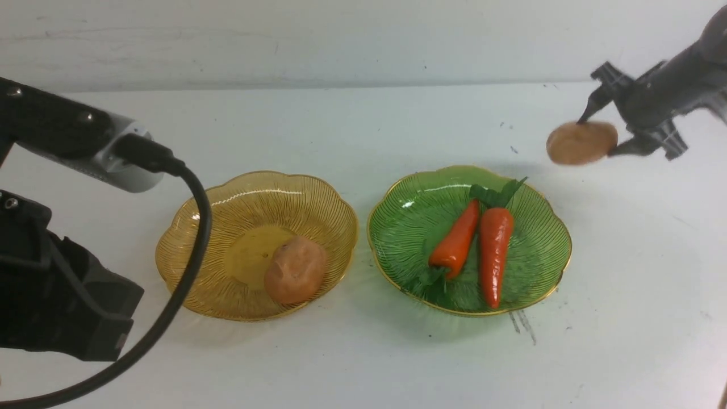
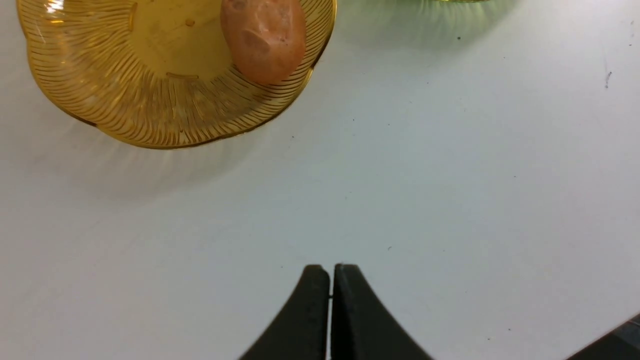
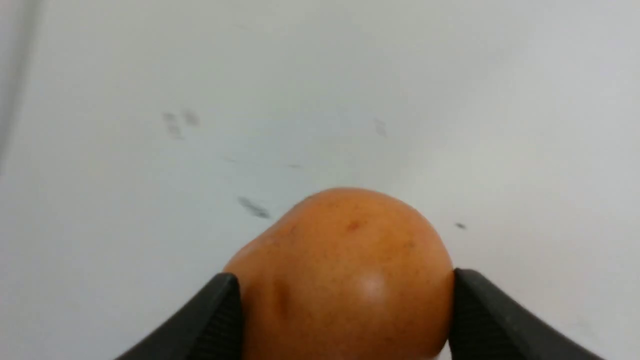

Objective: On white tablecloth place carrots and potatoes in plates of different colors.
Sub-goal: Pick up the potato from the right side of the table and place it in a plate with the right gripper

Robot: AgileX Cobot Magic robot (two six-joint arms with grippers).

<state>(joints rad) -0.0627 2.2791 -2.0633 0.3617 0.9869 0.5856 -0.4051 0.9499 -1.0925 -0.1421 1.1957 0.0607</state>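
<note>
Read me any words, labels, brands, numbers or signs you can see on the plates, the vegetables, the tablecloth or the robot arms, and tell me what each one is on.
No readable text anywhere.
The amber plate, green plate, carrots and potatoes show none.
The white tablecloth has only dark scuffs, no letters.
The left arm shows none; the right arm is too blurred to tell.

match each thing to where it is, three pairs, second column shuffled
1. carrots
2. potato in the right gripper
3. left gripper

a. shut, over the white tablecloth
b. side by side in the green plate
c. lifted beyond the plates, between two fingertips

Pairs: 1-b, 2-c, 3-a
</note>
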